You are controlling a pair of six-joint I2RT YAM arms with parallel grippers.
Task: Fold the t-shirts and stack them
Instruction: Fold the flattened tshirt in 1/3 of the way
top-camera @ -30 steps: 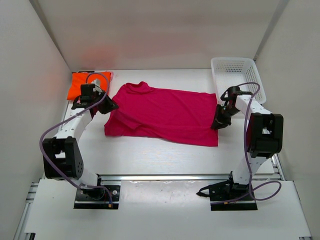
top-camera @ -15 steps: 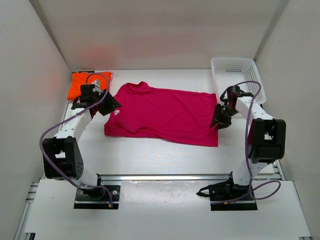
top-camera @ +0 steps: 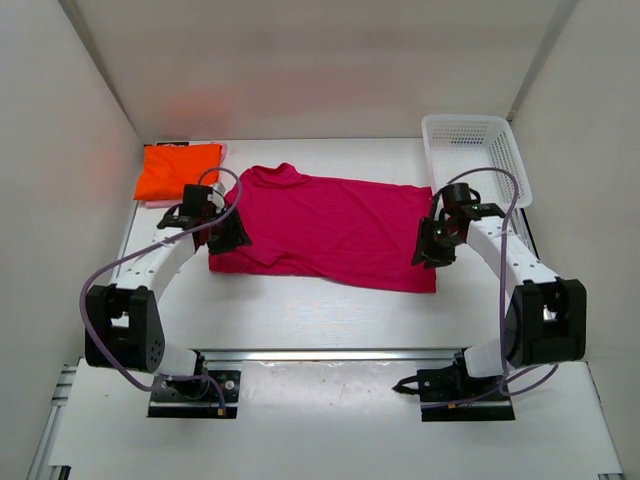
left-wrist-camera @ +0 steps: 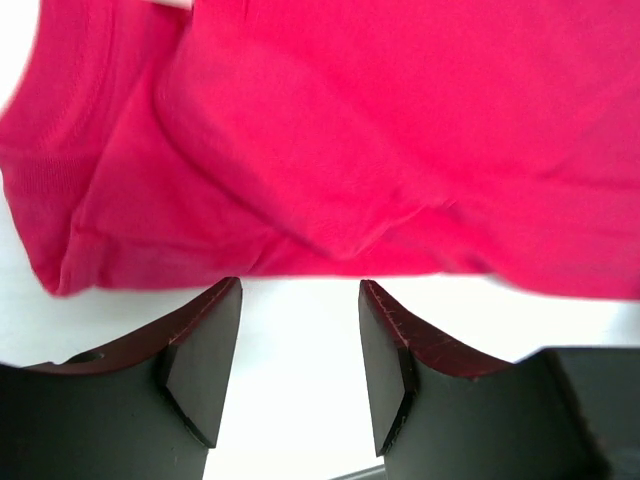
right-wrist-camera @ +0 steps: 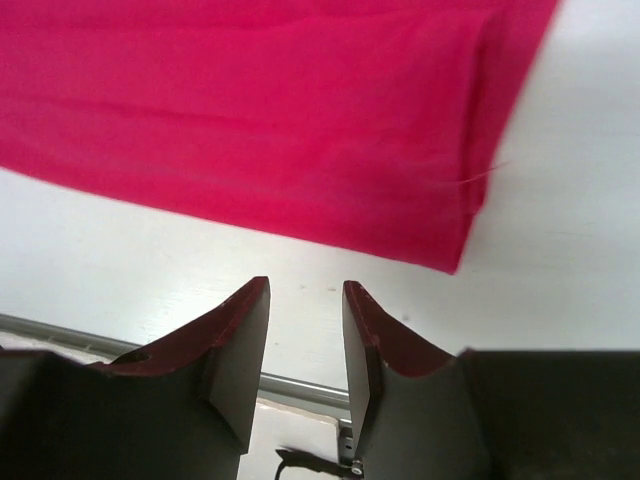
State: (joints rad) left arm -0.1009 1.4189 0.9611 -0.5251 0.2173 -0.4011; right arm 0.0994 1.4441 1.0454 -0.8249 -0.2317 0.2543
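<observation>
Centre of the top view: large deep magenta fabric t-shirt (top-camera: 325, 228), spread nearly flat on the white bench (top-camera: 320, 310), collar toward the upper left, hem toward the right. Upper left corner of the bench: bright orange fabric shirt (top-camera: 178, 170), already folded into a small rectangle, close beside the magenta one. Upper right: white plastic mesh basket (top-camera: 465, 118), not touching any cloth.

Left gripper (top-camera: 232, 236) low at the shirt's left end, just beside the sleeve. Seen from the left wrist (left-wrist-camera: 297, 300): jaws parted, only bare bench between them, sleeve edge just beyond the tips, nothing held. Right gripper (top-camera: 428, 245) at the shirt's right edge near the lower corner. Seen from the right wrist (right-wrist-camera: 305, 290): jaws moderately parted, empty, hem corner just beyond the tips.

Judged by its creases and drape: thin, limp and light, no stiffness to hold a shape, prone to sagging and bunching once lifted. Lower right edge apparently doubled over, so easy to catch one layer only. Best pinched at the two ends of one long edge, tips pressed flat to the bench, both ends lifted together to keep the fold line straight.
</observation>
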